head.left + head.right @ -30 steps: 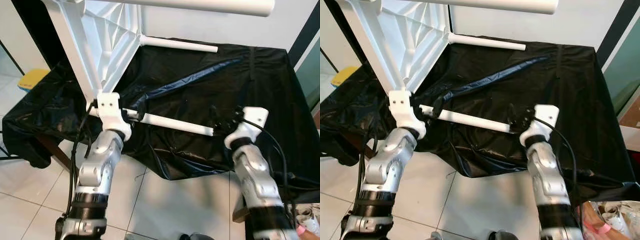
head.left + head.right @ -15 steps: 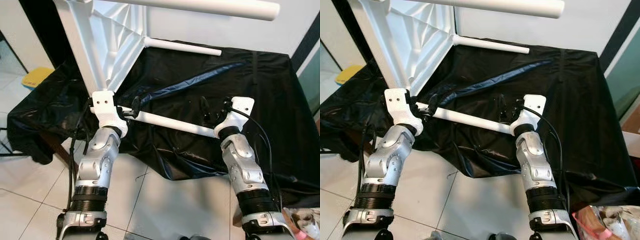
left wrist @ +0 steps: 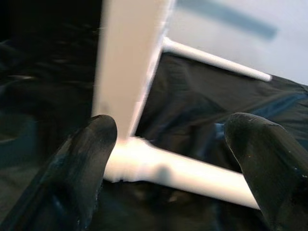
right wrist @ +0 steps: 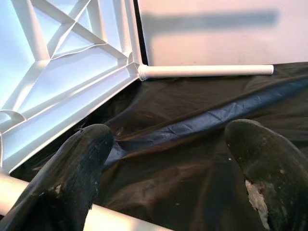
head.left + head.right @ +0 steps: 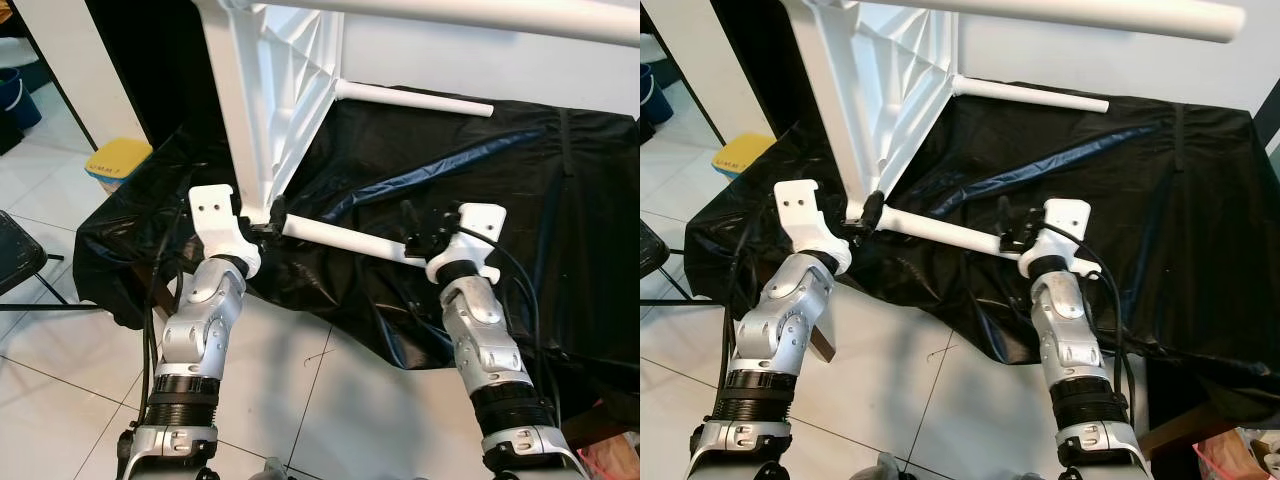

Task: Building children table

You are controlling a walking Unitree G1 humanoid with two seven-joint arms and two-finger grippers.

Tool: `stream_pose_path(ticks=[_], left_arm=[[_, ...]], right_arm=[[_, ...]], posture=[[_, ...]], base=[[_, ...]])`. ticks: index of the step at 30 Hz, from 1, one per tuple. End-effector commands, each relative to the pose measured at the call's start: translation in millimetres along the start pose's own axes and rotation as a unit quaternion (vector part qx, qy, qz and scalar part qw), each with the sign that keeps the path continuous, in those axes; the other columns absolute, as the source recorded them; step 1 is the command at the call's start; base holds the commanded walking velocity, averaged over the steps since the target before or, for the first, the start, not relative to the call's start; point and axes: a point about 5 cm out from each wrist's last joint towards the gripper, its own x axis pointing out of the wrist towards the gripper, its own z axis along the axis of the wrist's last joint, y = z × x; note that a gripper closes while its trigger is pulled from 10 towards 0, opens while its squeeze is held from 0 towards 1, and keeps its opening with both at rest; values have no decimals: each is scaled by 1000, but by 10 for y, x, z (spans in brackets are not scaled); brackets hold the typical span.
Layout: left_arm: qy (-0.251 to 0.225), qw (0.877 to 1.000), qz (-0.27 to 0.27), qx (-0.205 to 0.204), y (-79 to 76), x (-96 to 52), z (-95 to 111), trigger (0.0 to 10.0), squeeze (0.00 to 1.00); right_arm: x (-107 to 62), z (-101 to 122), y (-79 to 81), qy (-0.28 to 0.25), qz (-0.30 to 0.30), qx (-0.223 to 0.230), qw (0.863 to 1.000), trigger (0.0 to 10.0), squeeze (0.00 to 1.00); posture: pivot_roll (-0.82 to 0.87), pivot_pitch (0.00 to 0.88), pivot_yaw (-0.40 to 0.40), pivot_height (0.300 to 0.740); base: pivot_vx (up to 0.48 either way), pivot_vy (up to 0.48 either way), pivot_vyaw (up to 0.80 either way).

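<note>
A white moulded-plastic tabletop, ribbed on its underside with raised diagonal struts, stands on edge on a counter draped in glossy, wrinkled black plastic sheet. From the tabletop's lower corner a smooth white round tube leg runs out level just above the black sheet; a second white tube leg juts from the corner behind it, and a third, thicker-looking one crosses overhead.

The left pincer sits at the lower corner of the tabletop, its two blunt black rubbery fingers spread to either side of the near leg's root, released and not pressing it. The right pincer is at the free end of that same leg, fingers likewise apart with the tube passing low between them; the pad of one shows scuffed pale patches.

Left of the tabletop, on pale glossy floor tiles, lies a yellow-lidded square box.
</note>
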Motion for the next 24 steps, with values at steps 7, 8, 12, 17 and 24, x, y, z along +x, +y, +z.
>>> stream_pose_path(ticks=[7,8,12,17,24], left_arm=[[-3,1000,1,29,127,-29,60,10000,0],[-3,1000,1,29,127,-29,60,10000,0],[-6,999,1,32,129,-34,72,10000,0],[-11,999,2,36,153,-61,96,10000,0],[-11,999,10,39,239,-115,113,10000,0]], right_arm=[[1,-20,41,-1,6,-16,1000,10000,0],[1,-20,41,-1,6,-16,1000,10000,0],[11,-27,20,1,3,-18,1000,10000,0],[24,-16,7,-2,5,-25,1000,10000,0],[31,15,28,-10,14,-28,999,10000,0]], posture=[[22,14,-24,740],[22,14,-24,740],[25,9,-29,740],[31,0,-36,740],[39,0,-44,740]], base=[[0,0,-577],[0,0,-800],[0,0,-800],[0,0,-800],[0,0,-114]])
